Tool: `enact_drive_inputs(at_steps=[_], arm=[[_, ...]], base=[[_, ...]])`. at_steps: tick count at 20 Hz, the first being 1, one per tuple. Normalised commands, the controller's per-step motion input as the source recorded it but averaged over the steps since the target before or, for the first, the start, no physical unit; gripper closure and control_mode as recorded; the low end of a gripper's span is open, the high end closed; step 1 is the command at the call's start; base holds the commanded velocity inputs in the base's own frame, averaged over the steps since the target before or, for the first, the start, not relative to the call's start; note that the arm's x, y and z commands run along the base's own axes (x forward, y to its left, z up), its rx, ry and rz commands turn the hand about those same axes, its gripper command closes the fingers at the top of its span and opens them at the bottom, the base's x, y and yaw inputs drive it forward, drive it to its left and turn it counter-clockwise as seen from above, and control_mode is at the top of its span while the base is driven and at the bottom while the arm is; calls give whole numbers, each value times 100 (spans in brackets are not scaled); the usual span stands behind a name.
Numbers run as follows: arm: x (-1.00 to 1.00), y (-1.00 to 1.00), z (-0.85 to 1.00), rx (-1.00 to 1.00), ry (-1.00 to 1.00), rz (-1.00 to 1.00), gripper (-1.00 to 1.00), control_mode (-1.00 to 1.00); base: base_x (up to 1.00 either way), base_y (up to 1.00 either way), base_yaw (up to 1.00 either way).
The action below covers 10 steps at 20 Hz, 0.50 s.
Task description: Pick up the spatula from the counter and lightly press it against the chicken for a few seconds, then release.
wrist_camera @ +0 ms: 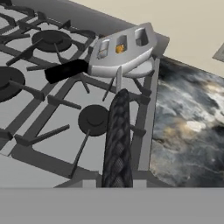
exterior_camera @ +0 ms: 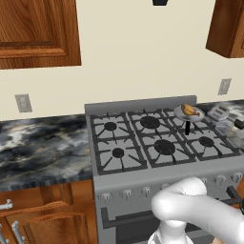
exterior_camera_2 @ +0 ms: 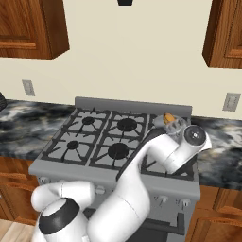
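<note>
Pincer (wrist_camera: 117, 183) clamped on the spatula (wrist_camera: 117, 140), whose slotted head is not yet over the chicken (wrist_camera: 119, 49) in the pan (wrist_camera: 65, 71); I should bear down softly, head flat, never shoving the pan.

arm (exterior_camera_2: 137, 179) stretched forward, fingers (wrist_camera: 89, 184) clamped on spatula (wrist_camera: 117, 140).

I am looking at a home kitchen: a six-burner gas stove (exterior_camera: 143, 143) set into a dark marbled table (exterior_camera: 43, 147), brown wooden cabinets (exterior_camera: 33, 28), a power outlet (exterior_camera: 23, 102) on a cream wall (exterior_camera: 143, 57).
</note>
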Motion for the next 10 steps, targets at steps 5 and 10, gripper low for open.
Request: enact_drive_inputs(at_steps=[5,10], arm=[[6,0,18,-2,8,12,100,-100],[13,0,13,-1,7,10,100,-100]], base=[[0,0,0],[0,0,0]])
